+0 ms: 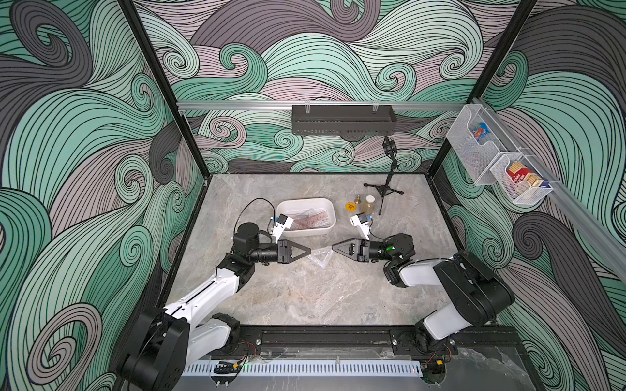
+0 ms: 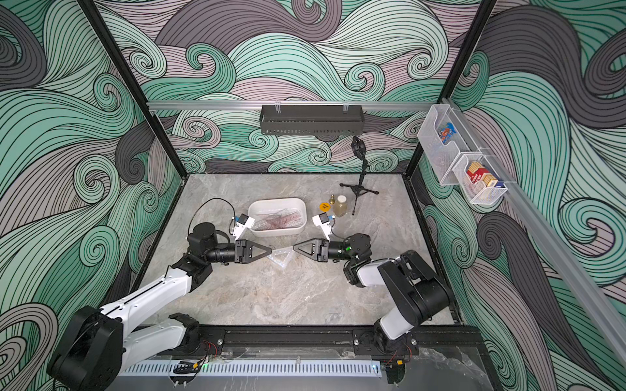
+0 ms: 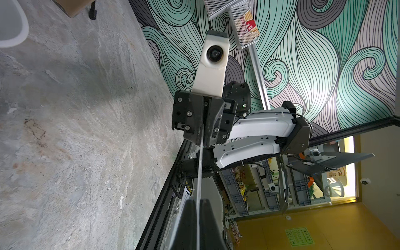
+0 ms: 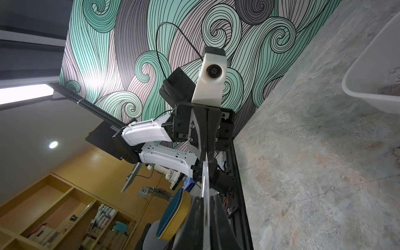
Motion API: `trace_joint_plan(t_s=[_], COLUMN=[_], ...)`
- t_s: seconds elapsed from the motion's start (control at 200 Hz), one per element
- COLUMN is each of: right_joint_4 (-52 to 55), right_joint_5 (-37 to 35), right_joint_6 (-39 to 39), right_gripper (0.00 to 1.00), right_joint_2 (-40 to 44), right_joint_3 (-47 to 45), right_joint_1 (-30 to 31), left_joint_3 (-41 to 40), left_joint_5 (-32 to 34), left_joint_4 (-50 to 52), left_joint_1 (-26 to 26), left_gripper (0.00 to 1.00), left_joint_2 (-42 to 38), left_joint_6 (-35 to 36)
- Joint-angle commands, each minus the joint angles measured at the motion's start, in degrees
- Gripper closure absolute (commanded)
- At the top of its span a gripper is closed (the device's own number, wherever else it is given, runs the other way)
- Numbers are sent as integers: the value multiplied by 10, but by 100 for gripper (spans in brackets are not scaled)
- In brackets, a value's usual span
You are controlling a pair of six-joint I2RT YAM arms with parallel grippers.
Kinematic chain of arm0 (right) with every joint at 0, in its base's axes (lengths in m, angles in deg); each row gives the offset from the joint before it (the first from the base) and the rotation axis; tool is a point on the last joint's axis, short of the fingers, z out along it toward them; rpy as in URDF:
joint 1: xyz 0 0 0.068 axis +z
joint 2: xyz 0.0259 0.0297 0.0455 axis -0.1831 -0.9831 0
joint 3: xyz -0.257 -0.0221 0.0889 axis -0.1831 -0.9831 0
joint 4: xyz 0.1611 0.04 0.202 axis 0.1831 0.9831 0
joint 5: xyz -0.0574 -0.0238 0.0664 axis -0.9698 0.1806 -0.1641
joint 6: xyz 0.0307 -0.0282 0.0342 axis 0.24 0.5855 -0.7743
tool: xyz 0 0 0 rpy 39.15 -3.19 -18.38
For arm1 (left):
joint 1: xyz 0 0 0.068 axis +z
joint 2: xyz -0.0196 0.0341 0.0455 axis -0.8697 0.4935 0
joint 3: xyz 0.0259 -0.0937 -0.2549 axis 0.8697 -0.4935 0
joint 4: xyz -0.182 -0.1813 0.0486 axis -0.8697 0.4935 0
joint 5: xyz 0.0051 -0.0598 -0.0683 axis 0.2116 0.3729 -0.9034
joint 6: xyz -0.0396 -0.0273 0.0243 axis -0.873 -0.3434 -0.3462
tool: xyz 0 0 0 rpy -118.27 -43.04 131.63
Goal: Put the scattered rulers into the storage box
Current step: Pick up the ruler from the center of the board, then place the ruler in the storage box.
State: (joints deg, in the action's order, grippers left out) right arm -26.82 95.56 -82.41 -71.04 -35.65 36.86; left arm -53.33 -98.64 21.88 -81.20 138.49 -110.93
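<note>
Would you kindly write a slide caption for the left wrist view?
Left gripper and right gripper both shut on one clear ruler, seen edge-on.

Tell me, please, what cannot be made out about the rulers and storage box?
- Clear ruler: outline faint in both top views, see-through against marble; edge-on in wrist views.
- Storage box: cut off by the picture edge in both wrist views.
- Rulers inside it: count unclear in top views, overlapping and small.

Robot lab cell: alu frame [image 1: 237, 105], wave-print walls [image 1: 67, 152], storeroom shelves [image 4: 54, 216] beyond.
</note>
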Motion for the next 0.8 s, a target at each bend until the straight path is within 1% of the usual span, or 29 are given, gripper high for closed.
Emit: trace_joint_plan(t_s=[0.0, 0.08, 0.12, 0.135, 0.15, 0.185, 0.205, 0.23, 0.26, 0.295, 0.34, 0.405, 0.46, 0.545, 0.645, 0.695, 0.735, 0.795], right_joint_4=[-58, -16, 30, 57, 84, 162, 229, 312, 399, 471, 523, 541, 529, 475, 454, 447, 447, 441], right_joint_5=[11, 9, 6, 5, 2, -7, -15, -33, -60, -92, -120, -164, -214, -294, -393, -427, -448, -458], right_joint_6=[-20, 6, 41, 60, 80, 142, 186, 246, 305, 357, 390, 383, 345, 275, 242, 238, 234, 229], right_gripper=[100, 100, 100, 100, 100, 100, 100, 100, 100, 100, 100, 100, 100, 100, 100, 100, 100, 100], right_joint_2=[-4, -3, 1, 2, 4, 8, 9, 9, 5, -8, -36, -83, -119, -156, -187, -203, -218, -241], right_joint_3=[3, 10, 18, 23, 27, 45, 59, 80, 111, 144, 189, 250, 288, 325, 367, 389, 407, 432], right_joint_1=[7, 6, 5, 4, 3, -1, -5, -9, -13, -16, -20, -22, -19, -5, 24, 41, 52, 68], left_joint_3=[-2, 6, 18, 24, 30, 48, 60, 76, 95, 116, 138, 153, 153, 146, 142, 144, 146, 145], left_joint_5=[-2, 5, 17, 23, 29, 48, 61, 83, 115, 157, 213, 288, 344, 401, 448, 466, 467, 465], left_joint_4=[-7, 15, 56, 74, 93, 149, 182, 224, 273, 322, 365, 399, 407, 408, 413, 422, 425, 425], left_joint_1=[0, 1, 2, 2, 3, 7, 10, 15, 22, 30, 41, 55, 64, 79, 93, 95, 95, 95], left_gripper=[100, 100, 100, 94, 86, 60, 49, 39, 30, 24, 22, 21, 21, 21, 21, 21, 21, 21], left_joint_2=[-3, -3, -1, 0, 1, 6, 9, 14, 20, 26, 32, 35, 31, 23, 18, 20, 25, 32], left_joint_6=[5, 29, 59, 71, 86, 125, 146, 175, 201, 228, 244, 251, 250, 249, 254, 253, 253, 254])
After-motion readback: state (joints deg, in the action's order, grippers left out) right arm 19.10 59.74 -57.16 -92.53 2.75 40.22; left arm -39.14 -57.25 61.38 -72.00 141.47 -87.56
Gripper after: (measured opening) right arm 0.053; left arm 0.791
